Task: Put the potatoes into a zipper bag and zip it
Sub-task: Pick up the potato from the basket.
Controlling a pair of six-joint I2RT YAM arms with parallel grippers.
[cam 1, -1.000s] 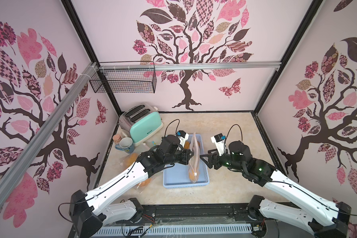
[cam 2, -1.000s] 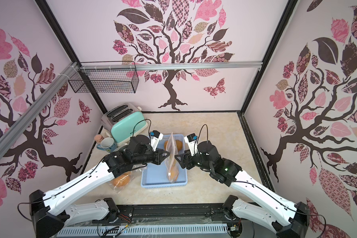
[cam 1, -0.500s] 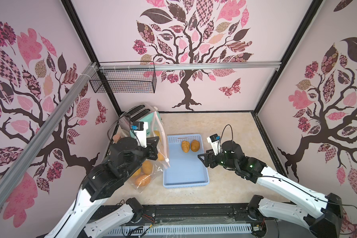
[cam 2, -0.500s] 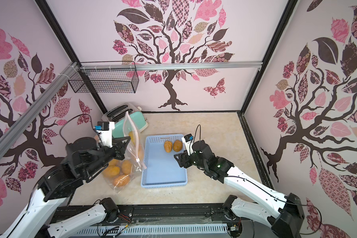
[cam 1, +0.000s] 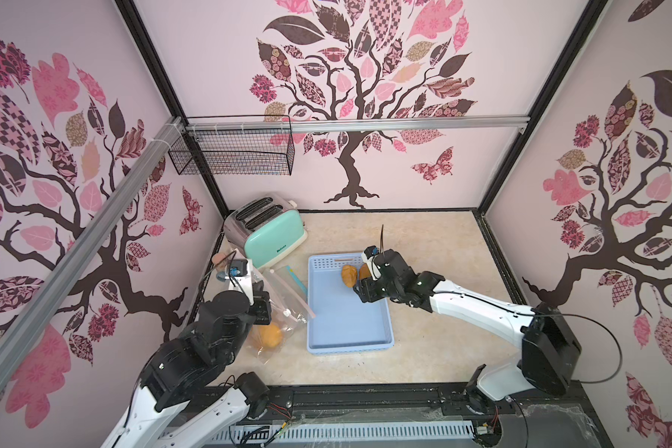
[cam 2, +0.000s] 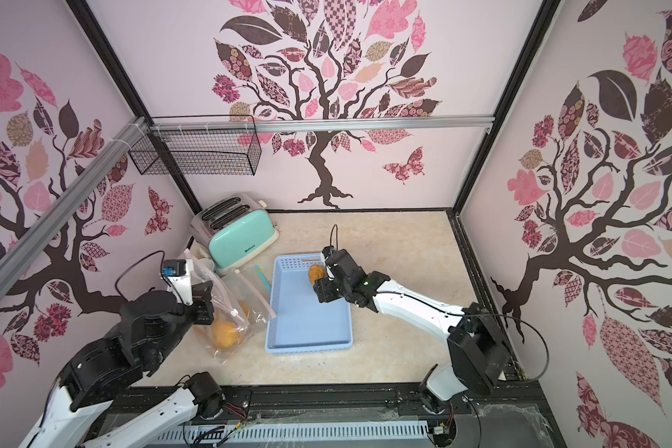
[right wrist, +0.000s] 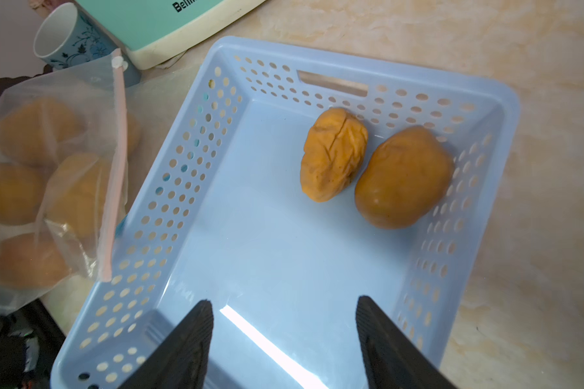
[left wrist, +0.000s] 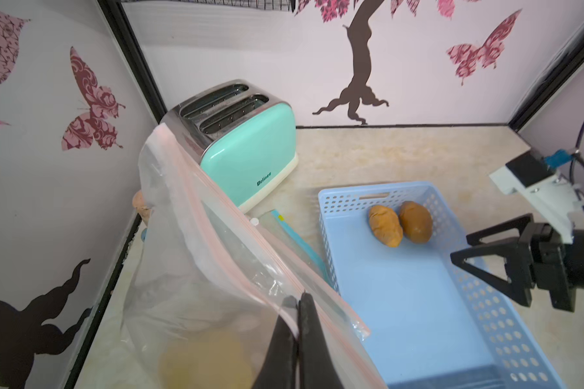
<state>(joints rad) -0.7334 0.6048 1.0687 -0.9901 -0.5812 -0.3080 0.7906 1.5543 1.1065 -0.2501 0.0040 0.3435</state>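
A beige tabletop (cam 1: pixel 435 240) is shown in both top views, with two potatoes (cam 1: pixel 348 274) at the far end of a blue basket (cam 1: pixel 346 326) and a zipper bag (cam 1: pixel 284 294) of others beside it. In the left wrist view, the left gripper (left wrist: pixel 297 301) is clenched on the bag near its zipper; in the right wrist view, the right gripper (right wrist: pixel 284 303) is held spread and empty over the basket.

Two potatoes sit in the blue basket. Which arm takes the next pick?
Right. The right fingers are open and empty over the blue basket, close to both potatoes. The left fingers are shut on the zipper bag rim, holding it up beside the basket.
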